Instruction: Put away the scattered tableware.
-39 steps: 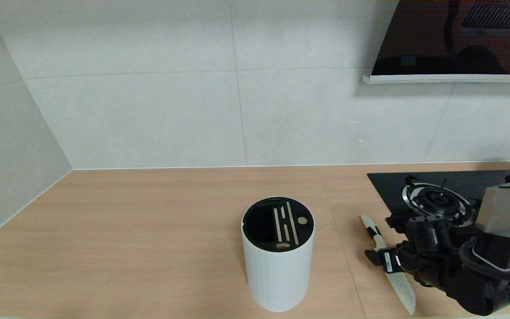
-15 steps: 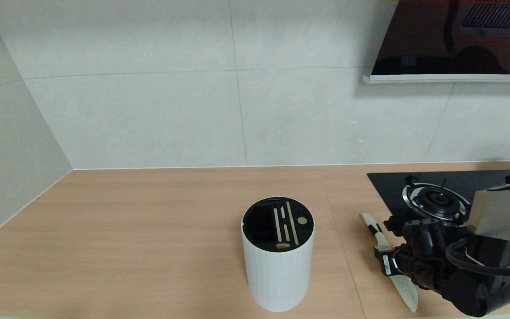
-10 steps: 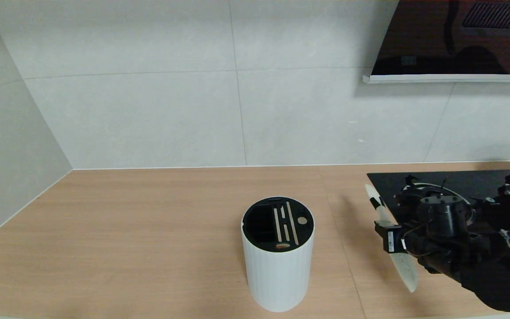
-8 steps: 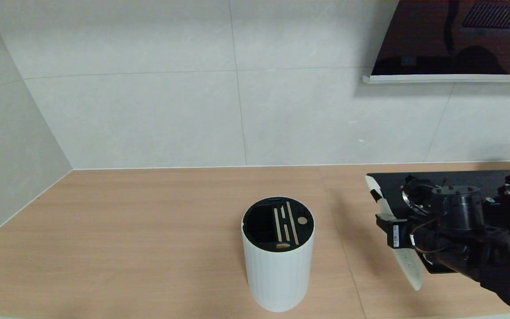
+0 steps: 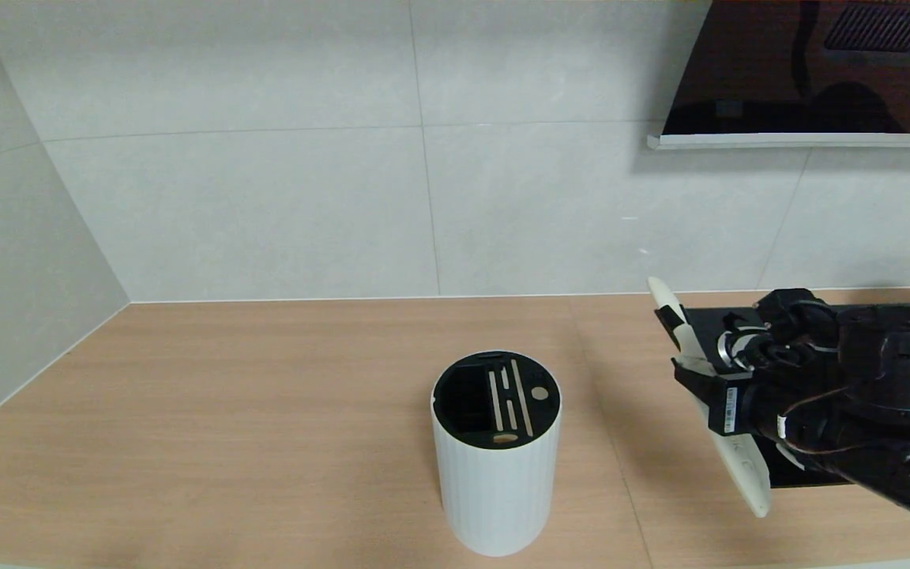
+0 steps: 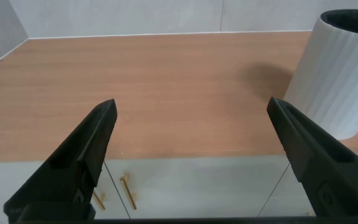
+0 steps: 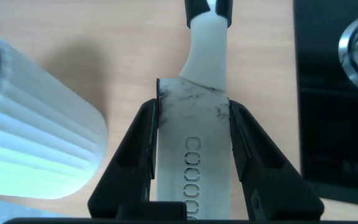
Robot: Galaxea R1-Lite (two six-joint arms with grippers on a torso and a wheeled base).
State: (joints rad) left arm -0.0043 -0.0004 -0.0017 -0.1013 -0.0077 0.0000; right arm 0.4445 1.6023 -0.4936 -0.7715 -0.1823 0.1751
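Note:
A white ceramic knife (image 5: 743, 470) with a black-banded handle hangs tilted above the wooden counter, handle end toward the wall and blade toward the front edge. My right gripper (image 5: 712, 387) is shut on it near where blade meets handle. In the right wrist view the knife (image 7: 194, 143) sits clamped between both fingers of my right gripper (image 7: 192, 109). The white ribbed cylindrical holder (image 5: 494, 466) with a black slotted top stands upright to the left of the knife, also seen as the holder (image 7: 30, 143). My left gripper (image 6: 191, 109) is open in front of the counter's front edge, well left of the holder (image 6: 337, 74).
A black hob (image 5: 708, 320) with a gas burner lies on the counter right behind my right arm, and the hob (image 7: 334, 112) borders the knife. A dark range hood (image 5: 810, 71) hangs on the tiled wall above. Bare wooden counter (image 5: 265, 411) stretches left of the holder.
My right gripper closed on the knife lying on the counter and raised it. The knife now hangs higher, and the arm has swung up over the hob.

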